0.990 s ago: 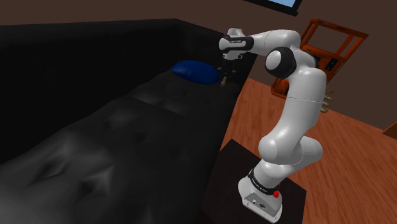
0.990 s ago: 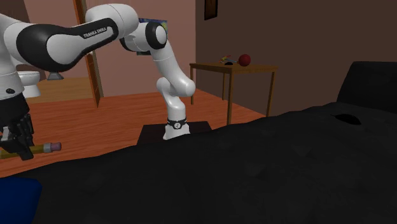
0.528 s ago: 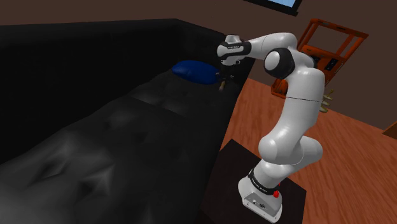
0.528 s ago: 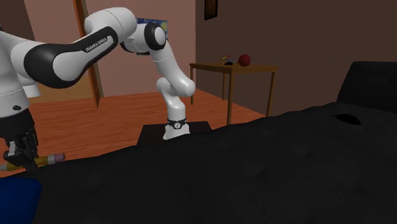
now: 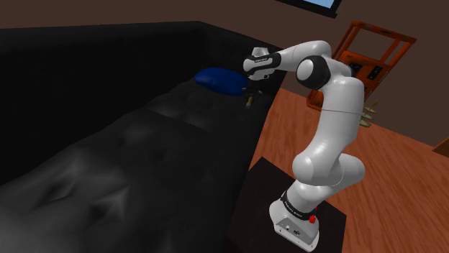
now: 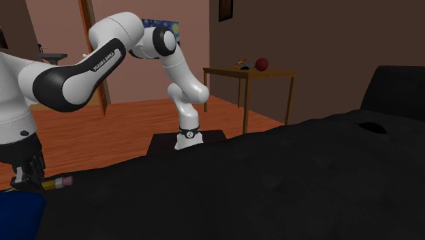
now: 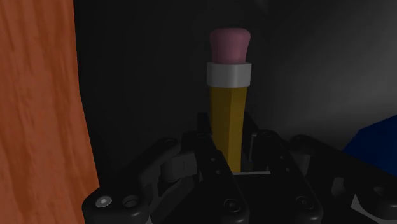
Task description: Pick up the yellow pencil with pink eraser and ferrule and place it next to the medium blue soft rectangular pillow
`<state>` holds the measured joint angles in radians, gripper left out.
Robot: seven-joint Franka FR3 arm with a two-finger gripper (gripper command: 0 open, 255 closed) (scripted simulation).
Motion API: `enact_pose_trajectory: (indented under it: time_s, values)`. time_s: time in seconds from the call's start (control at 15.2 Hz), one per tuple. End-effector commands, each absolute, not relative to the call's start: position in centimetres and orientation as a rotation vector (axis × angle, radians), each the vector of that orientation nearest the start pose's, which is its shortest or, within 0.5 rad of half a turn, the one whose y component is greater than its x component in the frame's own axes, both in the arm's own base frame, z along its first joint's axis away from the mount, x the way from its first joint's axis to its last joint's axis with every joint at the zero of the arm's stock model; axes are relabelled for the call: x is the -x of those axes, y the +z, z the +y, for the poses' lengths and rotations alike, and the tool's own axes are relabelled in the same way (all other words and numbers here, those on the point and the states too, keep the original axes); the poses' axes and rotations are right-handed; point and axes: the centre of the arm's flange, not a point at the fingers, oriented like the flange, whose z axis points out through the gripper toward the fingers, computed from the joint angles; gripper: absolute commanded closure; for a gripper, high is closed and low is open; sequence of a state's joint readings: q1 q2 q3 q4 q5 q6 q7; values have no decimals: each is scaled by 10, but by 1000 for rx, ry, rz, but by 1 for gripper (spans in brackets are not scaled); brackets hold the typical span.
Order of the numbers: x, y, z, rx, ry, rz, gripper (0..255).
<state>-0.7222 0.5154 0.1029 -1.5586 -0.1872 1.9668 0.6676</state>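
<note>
The claw [image 7: 230,158] hides the end of the pencil [image 7: 228,108] opposite its eraser [image 7: 228,43], and the picture's edge crops the blue pillow [image 7: 380,140].

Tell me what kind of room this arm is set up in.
Probably a living room: a long black sofa with a blue pillow on it, a wooden floor, and a small side table.

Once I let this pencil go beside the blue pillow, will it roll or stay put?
Probably stays: the pencil looks faceted, not round, and the black sofa under it looks soft and dimpled. It looks stiff and light, so it should not sag in the jaws.
</note>
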Motion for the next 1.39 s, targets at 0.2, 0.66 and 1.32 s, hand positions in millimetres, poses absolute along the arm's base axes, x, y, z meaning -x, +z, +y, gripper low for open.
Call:
enact_pose_trajectory:
  time_s: [0.2,0.66,1.32]
  values:
    - [-541,338,-412,2673,163,1861,255]
    - [-542,338,-412,2673,163,1861,0]
    - [-549,387,-410,2673,163,1861,0]
